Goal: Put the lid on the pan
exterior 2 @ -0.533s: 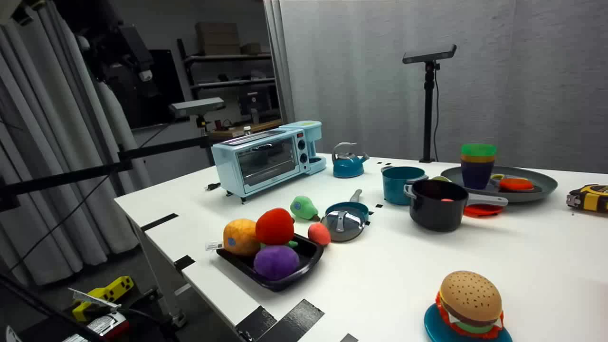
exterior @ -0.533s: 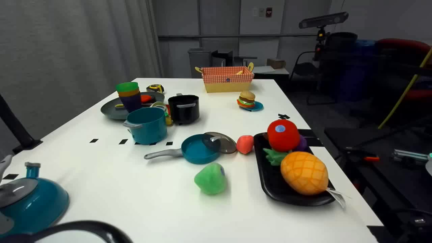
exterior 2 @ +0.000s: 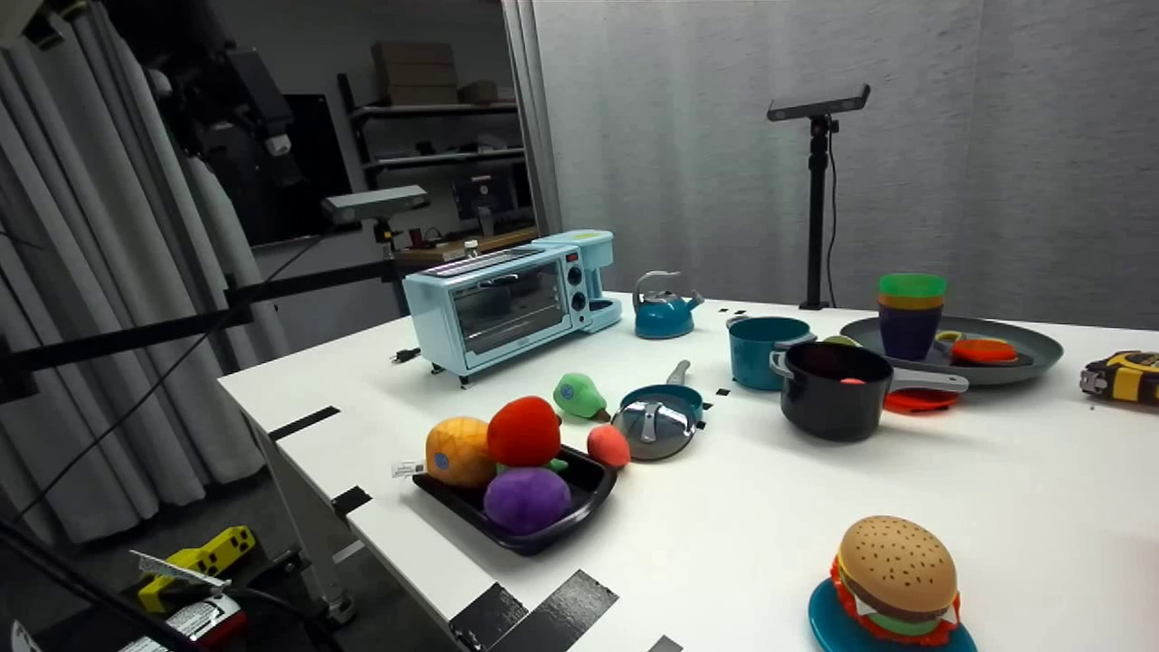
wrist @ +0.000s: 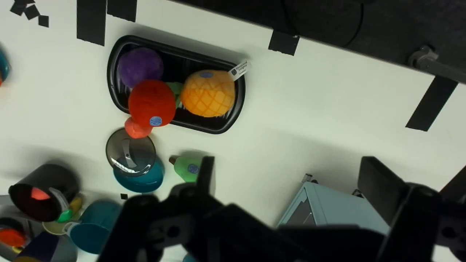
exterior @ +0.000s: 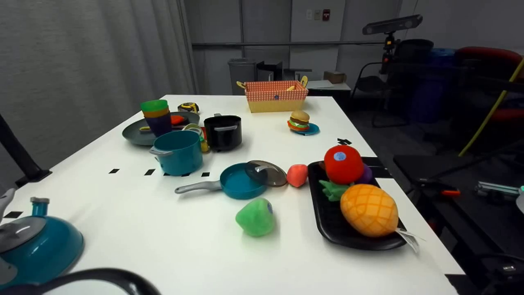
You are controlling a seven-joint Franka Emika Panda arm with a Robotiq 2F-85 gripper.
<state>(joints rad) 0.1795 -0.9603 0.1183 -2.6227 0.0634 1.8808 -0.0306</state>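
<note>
One teal kettle (exterior: pixel 53 241) stands at the near left of the counter (exterior: pixel 172 233) in an exterior view. Farther off on that side, a grey plate (exterior: pixel 134 133) bears stacked cups (exterior: pixel 159 122) in purple, orange and green, followed on the right by a teal pot (exterior: pixel 180 155) and a short black pot (exterior: pixel 223 136). Mid-counter sits the pan (exterior: pixel 239 182), upright, teal-blue inside, its long grey handle (exterior: pixel 198 187) directed left. A green plush toy (exterior: pixel 255 217) lies on the near side of it. The lid (exterior: pixel 273 176) is tilted over the right part of the pan's rim, off centre and covering only a portion of the opening; its outer edge lies just beside a coral plush toy (exterior: pixel 297 175). At the far end is a checked basket (exterior: pixel 268 105), with a toy hamburger (exterior: pixel 299 119) on a teal dish (exterior: pixel 313 130) nearer and to the right. At the right edge, a black tray (exterior: pixel 330 219) contains a red toy (exterior: pixel 344 170), a purple toy (exterior: pixel 368 175) and an orange toy (exterior: pixel 369 213). Wrist view: the gripper (wrist: pixel 290 171), to the right of pan and lid, has its fingers (wrist: pixel 378 189) spread wide apart and grasps nothing.
</note>
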